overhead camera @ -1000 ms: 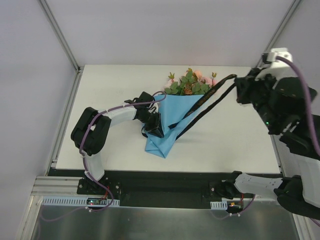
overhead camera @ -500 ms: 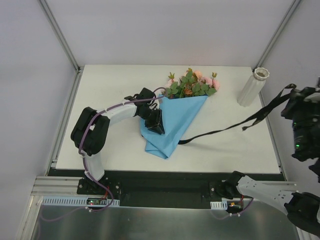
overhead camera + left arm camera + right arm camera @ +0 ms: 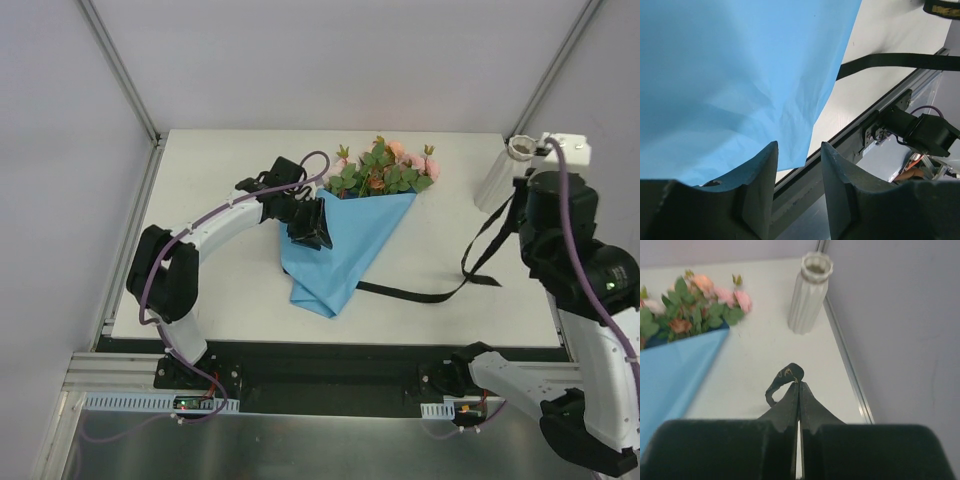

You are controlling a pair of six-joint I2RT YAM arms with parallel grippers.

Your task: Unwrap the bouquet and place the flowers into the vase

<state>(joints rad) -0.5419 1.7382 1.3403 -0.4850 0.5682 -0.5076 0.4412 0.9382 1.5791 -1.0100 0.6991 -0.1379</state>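
The bouquet lies in the middle of the table. Its blue paper cone [image 3: 345, 245] still wraps the pink and peach flowers [image 3: 388, 170]. My left gripper [image 3: 312, 225] hovers over the cone's left edge, open, with nothing between its fingers [image 3: 762, 170]; blue paper [image 3: 740, 75] fills that wrist view. My right gripper [image 3: 799, 385] is shut on the end of the black ribbon [image 3: 785, 377]. From there the ribbon [image 3: 420, 294] trails slack across the table to the cone. The whitish vase [image 3: 812, 292] stands upright at the far right, just past the right gripper.
The right arm [image 3: 565, 235] partly covers the vase [image 3: 495, 185] in the top view. The table's metal side rail [image 3: 847, 365] runs close by on the right. The front rail and arm bases [image 3: 910, 130] lie beyond the cone's tip.
The ribbon came untied and now runs slack from under the bouquet to my right gripper. My right arm swung out right, then back beside the vase. The left gripper opened and shifted toward the flowers.
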